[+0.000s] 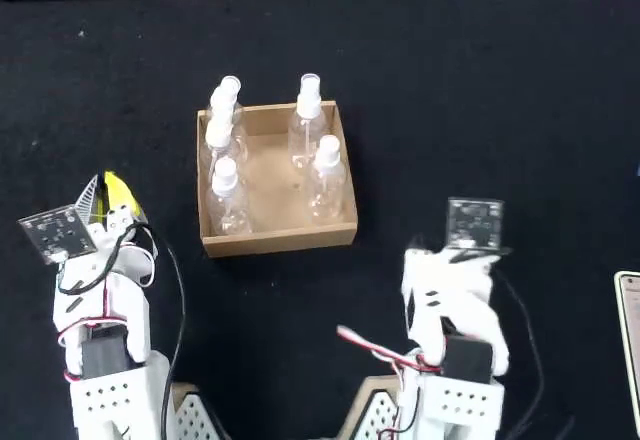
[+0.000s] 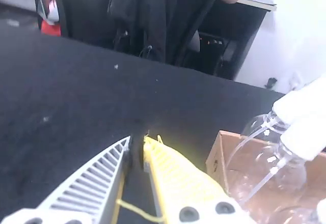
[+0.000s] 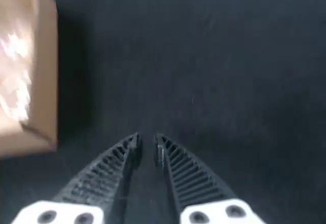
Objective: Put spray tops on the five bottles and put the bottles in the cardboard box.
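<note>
Five bottles [image 1: 226, 185] stand upright inside the cardboard box [image 1: 280, 240], and each one carries a white spray top [image 1: 309, 84]. Three of them stand close together along one side wall and two along the opposite wall. The box sits near the middle of the black desk [image 1: 480, 90].

The left pincer [image 2: 137, 141] is almost closed, with only a thin slit between its white finger and its yellow finger, and it holds nothing. It hangs well above the desk, just beside a corner of the box. The right pincer [image 3: 146, 140] is also almost closed and empty, over bare desk near the other side of the box.

By my judgement the task looks finished, so the danger is mostly in any further move. The bottles look light and tall, so a sideways swing of the left arm could push the box wall and tip the crowded three. I cannot tell if every top is fully seated; a loose one could fall off when the box is shaken.
</note>
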